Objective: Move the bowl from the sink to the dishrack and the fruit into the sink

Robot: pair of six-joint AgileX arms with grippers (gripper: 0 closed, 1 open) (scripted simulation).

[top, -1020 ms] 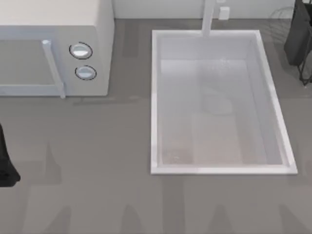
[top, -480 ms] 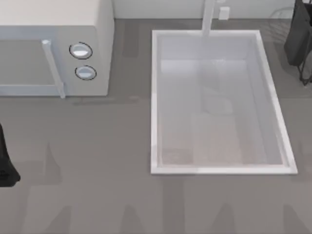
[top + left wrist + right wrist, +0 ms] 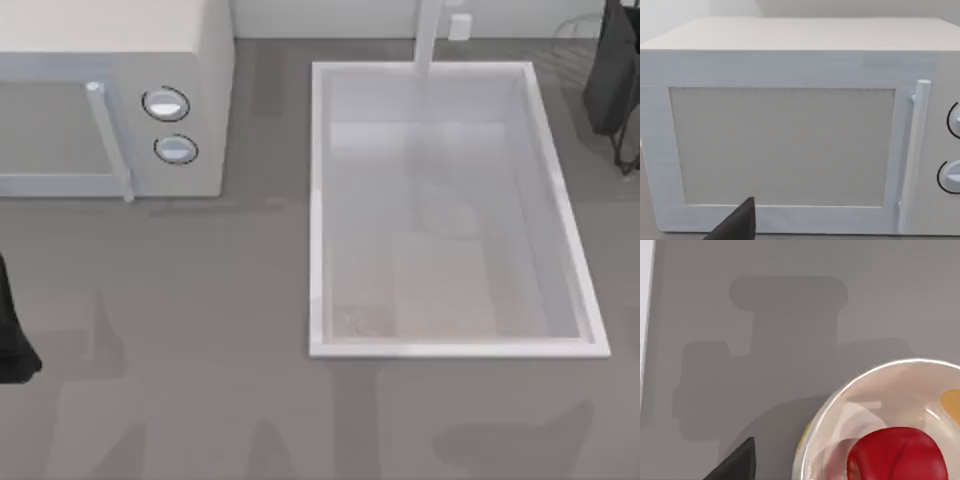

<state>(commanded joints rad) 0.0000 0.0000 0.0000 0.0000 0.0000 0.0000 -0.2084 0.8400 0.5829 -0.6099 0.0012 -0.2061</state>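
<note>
At the table's left edge, the left arm [image 3: 12, 345] is idling by a white boxy microwave [image 3: 110, 95]. A large white rectangular sink [image 3: 318, 200] is sitting rightward. The right gripper [image 3: 737, 462], open or closed I cannot tell, is hovering over the small bright red fruit [image 3: 897, 455] in a pale glossy dish [image 3: 840, 395]. Probably light, firm, slippery: pinch its middle.

We see a white microwave [image 3: 115, 95] at ten o'clock on our grey table [image 3: 200, 330], its two knobs [image 3: 166, 104] toward the center. Its vertical door handle [image 3: 914, 150] stands just beside them.
</note>
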